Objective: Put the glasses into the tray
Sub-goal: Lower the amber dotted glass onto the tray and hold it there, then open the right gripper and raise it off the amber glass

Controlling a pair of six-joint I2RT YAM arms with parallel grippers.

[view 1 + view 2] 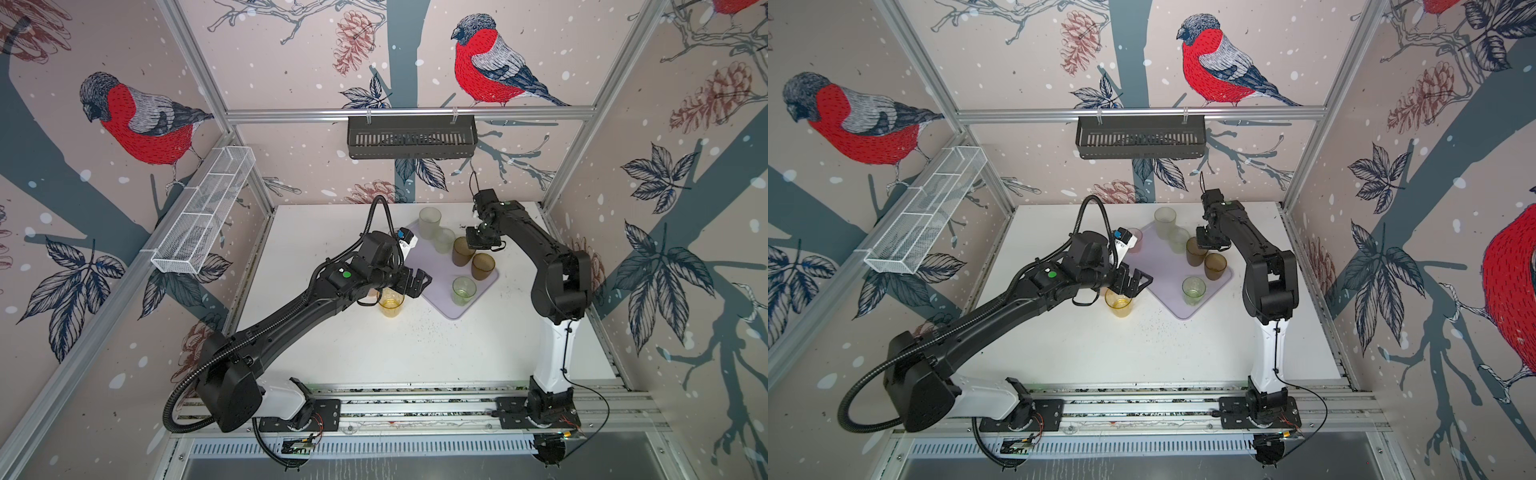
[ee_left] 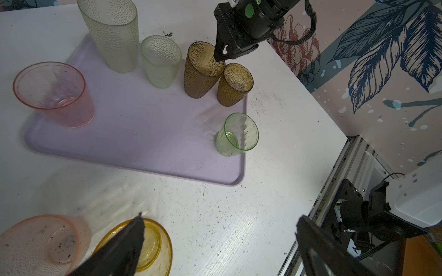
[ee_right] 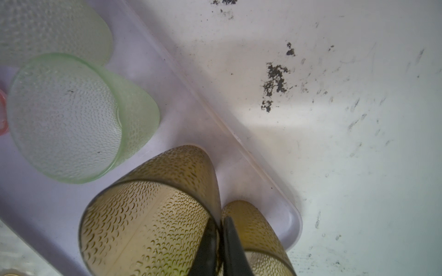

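Hanging with its jaws spread wide and nothing between them, the left gripper (image 1: 417, 285) is poised above the amber glass (image 1: 390, 306), and the drop from fingers to glass is what the next move turns on. The amber glass stands upright, mouth up, on the bare table (image 1: 353, 353). It is just beside the side of the tray (image 1: 436, 286) that faces the table's left edge, with a pink glass (image 2: 45, 241) just beside it toward that same edge. In the left wrist view one finger (image 2: 124, 241) crosses the amber mouth while the other is well out to the side, so the glass lies under one finger, not midway between the two. I judge it calls for a small sideways shift, or a pinch on the rim wall, then a straight descent along the upright axis. The left arm is clearly the nearer. The right gripper (image 1: 478, 242) is at the tray's side toward the table's right edge, fingers clamped on the rim wall of the tall brown glass (image 1: 462, 253), just beside the short brown glass (image 1: 483, 267). Six glasses are on the tray; the amber and one pink are off it.
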